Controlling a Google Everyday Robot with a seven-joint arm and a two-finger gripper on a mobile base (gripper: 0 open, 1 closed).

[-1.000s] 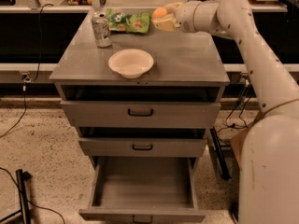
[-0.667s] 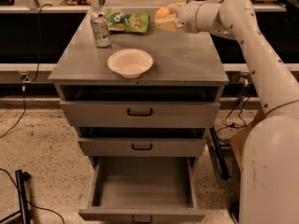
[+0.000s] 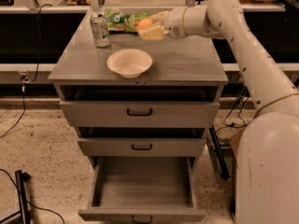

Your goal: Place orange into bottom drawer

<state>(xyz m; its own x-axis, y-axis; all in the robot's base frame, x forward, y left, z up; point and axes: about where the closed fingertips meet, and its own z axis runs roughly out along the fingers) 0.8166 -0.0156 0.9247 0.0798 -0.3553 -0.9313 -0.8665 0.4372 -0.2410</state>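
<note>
The orange (image 3: 145, 23) is small and round, held between the pale fingers of my gripper (image 3: 150, 26) above the back of the cabinet top, beyond the white bowl. The gripper is shut on the orange and reaches in from the right on the white arm. The bottom drawer (image 3: 142, 185) is pulled fully out at the base of the grey cabinet, and its flat inside shows nothing in it. The two upper drawers are only slightly ajar.
A white bowl (image 3: 130, 62) stands at the front middle of the cabinet top (image 3: 187, 59). A soda can (image 3: 99, 29) stands at the back left. A green snack bag (image 3: 119, 20) lies at the back. The robot's white upper arm is right of the drawers. Cables lie on the floor.
The gripper has moved left along the back of the cabinet top with the orange in it, now close to the green bag and above the area behind the bowl.
</note>
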